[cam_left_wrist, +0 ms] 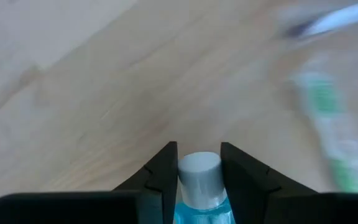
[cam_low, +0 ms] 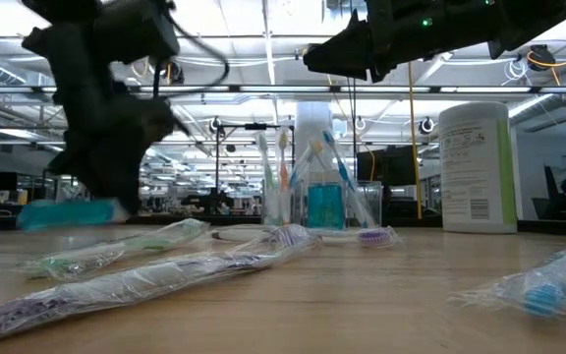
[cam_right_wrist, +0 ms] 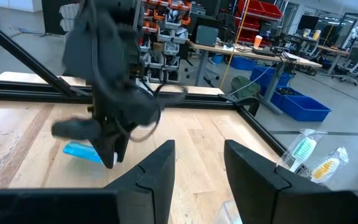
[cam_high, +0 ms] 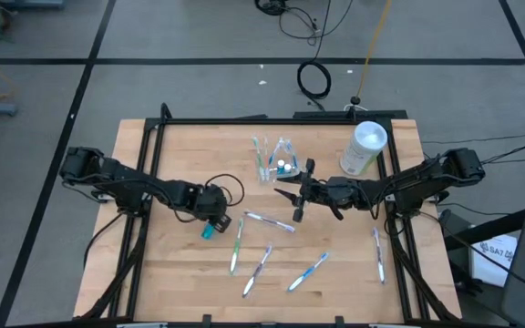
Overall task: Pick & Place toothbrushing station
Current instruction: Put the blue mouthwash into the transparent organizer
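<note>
My left gripper [cam_high: 211, 219] is over the table's left middle, shut on a small teal tube [cam_high: 208, 231] with a white cap [cam_left_wrist: 199, 167]. The tube also shows in the low view [cam_low: 67, 212]. My right gripper [cam_high: 296, 197] is open and empty, just near of the clear cup [cam_high: 282, 164]. The cup stands upright on the table, holding toothbrushes and a teal tube [cam_low: 324, 205]. Several wrapped toothbrushes lie flat on the table, such as one at the middle [cam_high: 269, 220] and one near the front [cam_high: 308, 271]. My left gripper pinches the teal tube between its two fingers [cam_left_wrist: 163, 177], one on each side of the tube just behind the white cap [cam_left_wrist: 199, 167]. The tube lies across the fingers, about level. In the low view the tube [cam_low: 67, 212] hangs clear of the table.
A tall white cylindrical container [cam_high: 364, 148] stands at the far right, behind my right arm. A dark frame [cam_high: 272, 119] runs along the table's far edge and sides. One more wrapped toothbrush lies by the right edge [cam_high: 378, 253].
</note>
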Controlling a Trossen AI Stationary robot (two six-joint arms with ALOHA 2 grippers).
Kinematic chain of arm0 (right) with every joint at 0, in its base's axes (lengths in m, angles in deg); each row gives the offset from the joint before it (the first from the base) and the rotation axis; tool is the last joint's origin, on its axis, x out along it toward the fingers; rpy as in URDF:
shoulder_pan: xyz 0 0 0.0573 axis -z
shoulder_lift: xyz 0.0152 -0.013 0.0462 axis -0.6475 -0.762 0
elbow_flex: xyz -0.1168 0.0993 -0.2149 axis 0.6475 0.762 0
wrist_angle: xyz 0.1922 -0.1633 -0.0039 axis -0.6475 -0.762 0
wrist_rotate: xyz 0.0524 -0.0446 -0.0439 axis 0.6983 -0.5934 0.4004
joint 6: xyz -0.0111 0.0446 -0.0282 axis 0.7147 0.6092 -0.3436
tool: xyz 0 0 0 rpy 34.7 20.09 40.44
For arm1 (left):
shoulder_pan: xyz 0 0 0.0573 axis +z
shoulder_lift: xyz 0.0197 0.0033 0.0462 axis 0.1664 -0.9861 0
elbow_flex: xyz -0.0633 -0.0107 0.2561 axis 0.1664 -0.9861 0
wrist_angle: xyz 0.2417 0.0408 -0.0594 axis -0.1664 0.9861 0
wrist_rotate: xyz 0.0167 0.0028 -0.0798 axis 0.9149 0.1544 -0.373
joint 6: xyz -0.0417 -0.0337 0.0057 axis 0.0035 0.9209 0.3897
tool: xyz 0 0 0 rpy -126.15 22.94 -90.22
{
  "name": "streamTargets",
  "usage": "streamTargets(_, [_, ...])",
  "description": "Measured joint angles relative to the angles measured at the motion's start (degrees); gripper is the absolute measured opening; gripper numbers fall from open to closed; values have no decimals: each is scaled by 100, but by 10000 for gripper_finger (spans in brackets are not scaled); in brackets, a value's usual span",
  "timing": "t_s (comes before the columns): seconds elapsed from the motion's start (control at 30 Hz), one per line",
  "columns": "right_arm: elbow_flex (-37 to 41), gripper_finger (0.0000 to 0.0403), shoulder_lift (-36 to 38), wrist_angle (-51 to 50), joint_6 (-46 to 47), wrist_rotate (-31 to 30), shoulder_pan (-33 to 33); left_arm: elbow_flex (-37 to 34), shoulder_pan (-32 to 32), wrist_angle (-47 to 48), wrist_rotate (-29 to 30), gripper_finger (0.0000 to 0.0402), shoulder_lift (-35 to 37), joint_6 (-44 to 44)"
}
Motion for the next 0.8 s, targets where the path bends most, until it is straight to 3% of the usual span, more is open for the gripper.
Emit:
streamTargets(0.17, [0, 130, 0, -2, 4, 0, 2, 4, 96, -923, 113, 113, 384, -766])
streamTargets(0.47, [4, 137, -1, -89, 189, 83, 4, 11, 157, -3671, 441, 114, 860, -3211])
streamTargets(0.67, [4, 188, -10, -136, 814, 1234, 240, 11, 176, -4801, 442, 115, 851, -4375])
streamTargets(0.8, [4, 222, -120, 29, 1173, 1350, 265, 11, 188, -5196, 1050, 115, 849, -4627])
